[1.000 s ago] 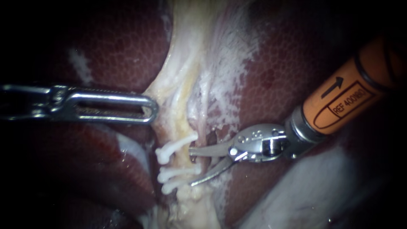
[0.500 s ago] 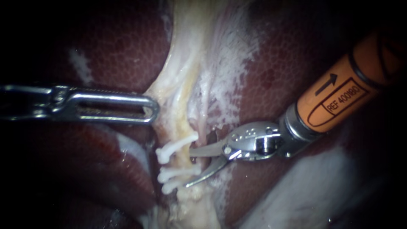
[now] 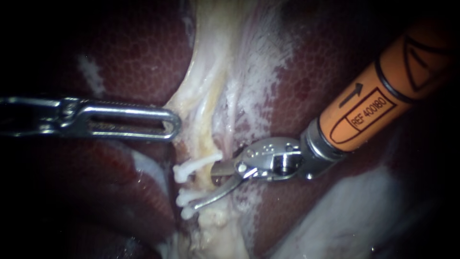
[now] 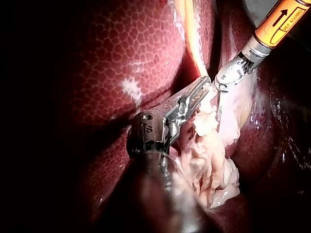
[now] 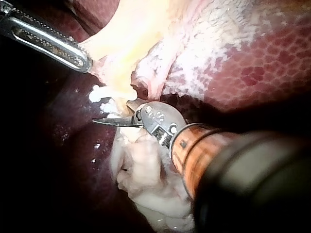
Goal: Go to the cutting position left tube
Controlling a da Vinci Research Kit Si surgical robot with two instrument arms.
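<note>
Tube [image 3: 205, 180] between right instrument's [image 3: 201, 190] open blades

Left instrument [image 3: 173, 125] enters level from the left, its hand slender and slotted, jaws lying together; whether they pinch anything is hard to judge. Right instrument [image 3: 203, 188] slants in from the upper right on an orange shaft, metal wrist angled leftward, its hand's curved jaws parted.
</note>
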